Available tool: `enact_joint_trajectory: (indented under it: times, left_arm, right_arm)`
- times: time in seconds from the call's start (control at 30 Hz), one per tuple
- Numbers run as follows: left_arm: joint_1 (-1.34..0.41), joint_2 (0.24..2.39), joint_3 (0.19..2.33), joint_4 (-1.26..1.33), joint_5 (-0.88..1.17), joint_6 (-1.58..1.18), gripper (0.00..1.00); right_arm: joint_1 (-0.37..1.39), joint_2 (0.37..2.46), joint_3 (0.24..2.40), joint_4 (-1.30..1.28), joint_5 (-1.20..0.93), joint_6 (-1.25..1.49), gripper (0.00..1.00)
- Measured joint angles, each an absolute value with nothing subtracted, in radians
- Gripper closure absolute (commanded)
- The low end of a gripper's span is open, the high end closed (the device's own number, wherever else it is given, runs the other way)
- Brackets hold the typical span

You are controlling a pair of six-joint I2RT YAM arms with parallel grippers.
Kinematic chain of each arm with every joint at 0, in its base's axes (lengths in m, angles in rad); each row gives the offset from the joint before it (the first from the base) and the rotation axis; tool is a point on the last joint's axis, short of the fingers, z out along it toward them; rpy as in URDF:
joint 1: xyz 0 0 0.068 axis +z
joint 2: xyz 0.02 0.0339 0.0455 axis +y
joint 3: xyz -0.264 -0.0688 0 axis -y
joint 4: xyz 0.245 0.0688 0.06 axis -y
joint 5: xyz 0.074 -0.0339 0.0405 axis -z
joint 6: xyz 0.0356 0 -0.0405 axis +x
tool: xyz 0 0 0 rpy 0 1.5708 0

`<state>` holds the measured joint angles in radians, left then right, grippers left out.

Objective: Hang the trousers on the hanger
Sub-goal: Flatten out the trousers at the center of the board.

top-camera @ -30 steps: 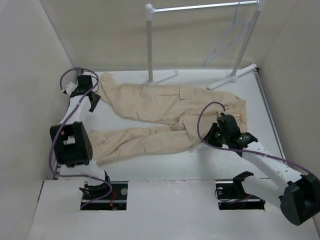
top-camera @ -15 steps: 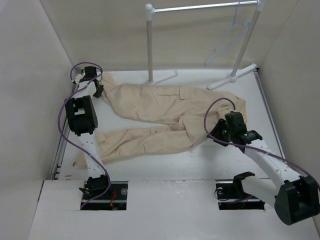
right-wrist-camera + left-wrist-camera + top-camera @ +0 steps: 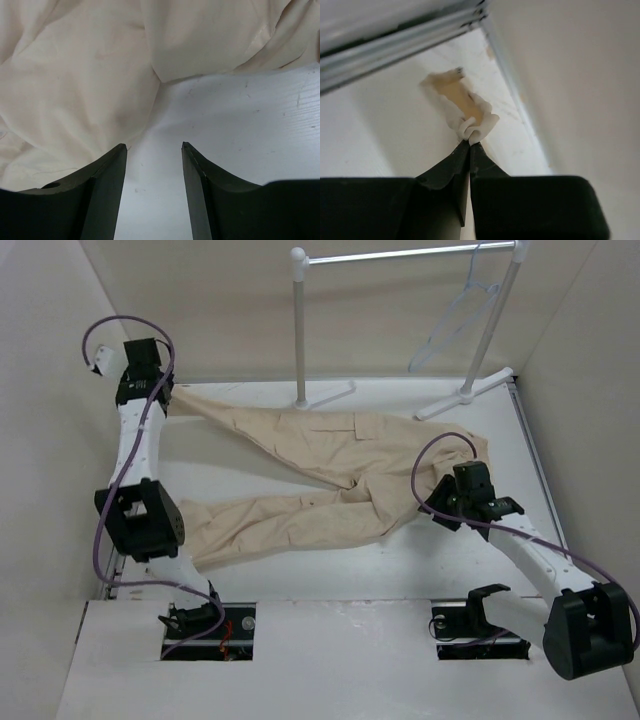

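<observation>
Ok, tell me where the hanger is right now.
Top view, far right: the hanger hangs on the white rail, next to the rail's right post, clear of the trousers spread out below it.

I work in a plain booth, on a white table. Pale, matte walls close it in at 9, 12 and 3 o'clock. A white garment rail stand with a silvery crossbar stands from 12 to 1 o'clock, its feet on the table's far edge. A white board covers the near edge at 6 o'clock. The light is soft and even.
</observation>
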<state>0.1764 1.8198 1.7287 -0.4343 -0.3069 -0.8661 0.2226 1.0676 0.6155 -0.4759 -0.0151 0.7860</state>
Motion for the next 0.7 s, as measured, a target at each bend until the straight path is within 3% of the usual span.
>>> enact_joint_trajectory:
  times: [0.17, 0.33, 0.4, 0.53, 0.7]
  left_arm:
    - [0.181, 1.605, 1.594, -0.395, -0.365, -0.854, 0.98]
    - [0.249, 1.607, 1.348, -0.385, -0.387, -0.854, 0.97]
    - [0.279, 1.621, 1.245, -0.395, -0.388, -0.853, 0.91]
    - [0.335, 1.647, 1.145, -0.416, -0.385, -0.851, 0.70]
    - [0.376, 1.619, 1.122, -0.385, -0.377, -0.851, 0.57]
  right_arm:
    - [0.223, 1.065, 0.614, -0.460, -0.022, 0.786, 0.44]
    - [0.224, 1.034, 0.608, -0.461, -0.027, 0.786, 0.44]
    - [0.224, 1.021, 0.607, -0.461, -0.027, 0.786, 0.43]
    - [0.224, 1.001, 0.607, -0.464, -0.032, 0.785, 0.40]
    - [0.224, 0.970, 0.607, -0.475, -0.035, 0.783, 0.38]
